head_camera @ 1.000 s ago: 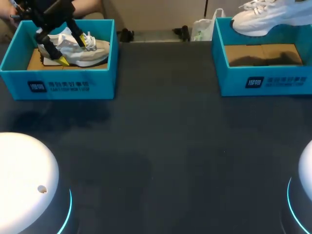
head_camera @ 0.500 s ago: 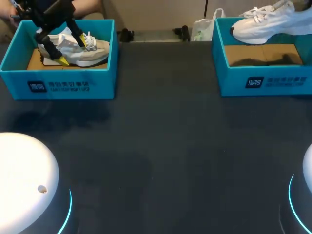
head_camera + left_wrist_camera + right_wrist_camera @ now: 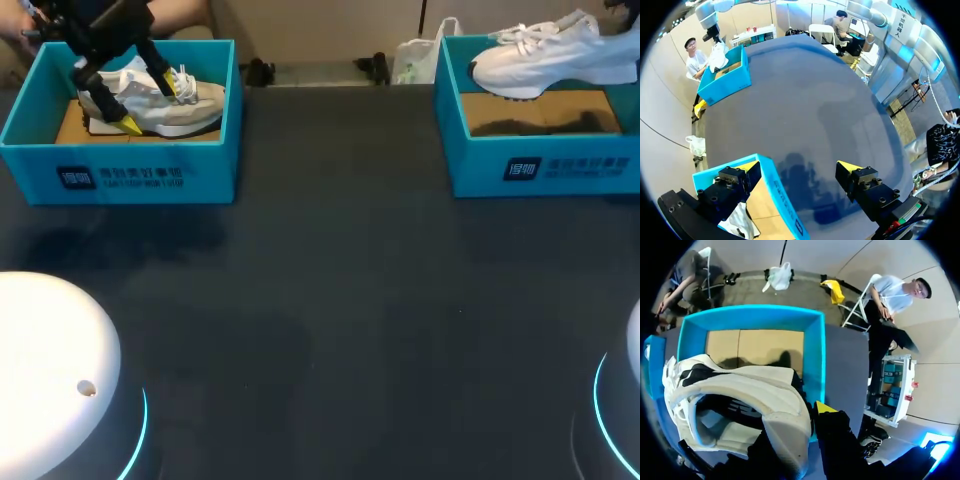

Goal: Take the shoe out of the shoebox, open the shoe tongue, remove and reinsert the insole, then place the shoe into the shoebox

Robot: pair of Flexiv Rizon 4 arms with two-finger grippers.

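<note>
I am holding the shoe (image 3: pixel 545 55) by its heel, right gripper (image 3: pixel 807 417) clamped, above the shoebox (image 3: pixel 470 165). Its long axis is running 9-to-3 o'clock, toe at 9.

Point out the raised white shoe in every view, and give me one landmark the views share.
Head view: the white shoe is at the far right, above the right shoebox.
Left wrist view: it is small and far off, above that same box.
Right wrist view: it is close up in the foreground, over the box.
Shared landmark: the right shoebox.
</note>
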